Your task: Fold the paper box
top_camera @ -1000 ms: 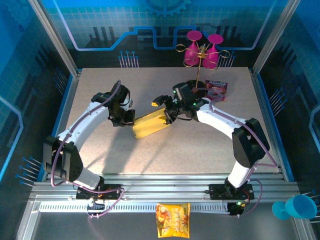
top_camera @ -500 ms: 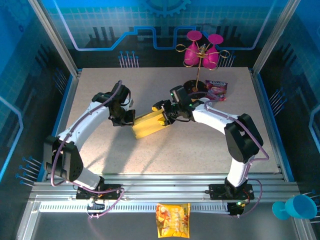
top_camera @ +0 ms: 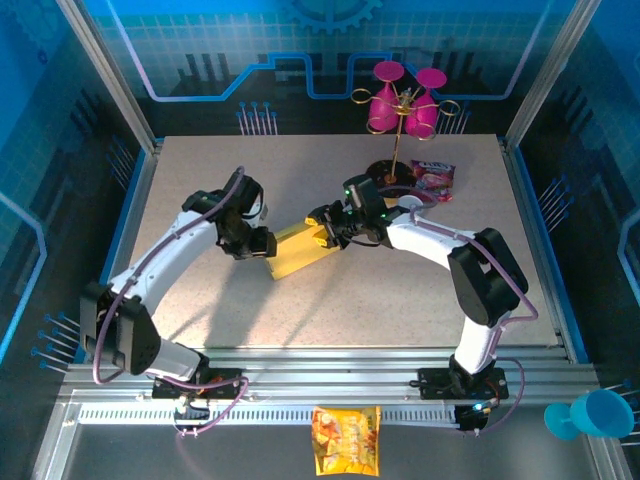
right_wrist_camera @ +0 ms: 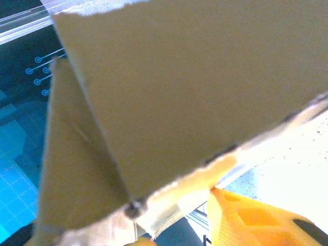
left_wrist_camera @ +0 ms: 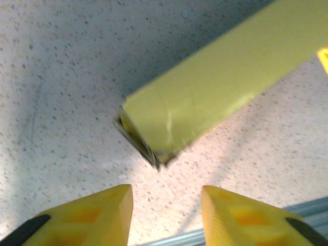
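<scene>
The paper box [top_camera: 298,250] lies as a long golden-yellow folded shape in the middle of the table. My left gripper [top_camera: 263,243] hovers just off its left end. In the left wrist view the box's corner [left_wrist_camera: 205,97] sits ahead of my open left gripper [left_wrist_camera: 166,207], and bare table shows between the yellow fingers [left_wrist_camera: 97,215]. My right gripper [top_camera: 326,228] is at the box's right end. In the right wrist view brown-shaded cardboard [right_wrist_camera: 195,87] looms close, and its lower edge fills the gap of my right gripper [right_wrist_camera: 174,225] against one orange finger [right_wrist_camera: 251,220].
A gold rack with pink goblets [top_camera: 405,105] stands at the back, and a purple snack packet [top_camera: 433,178] lies beside its base. An orange snack bag [top_camera: 346,440] lies beyond the front rails. A blue cup [top_camera: 590,415] sits at the front right corner.
My left gripper has opened, let go of the box's left end and backed off slightly. My right gripper's jaws have narrowed on the box's right end.
</scene>
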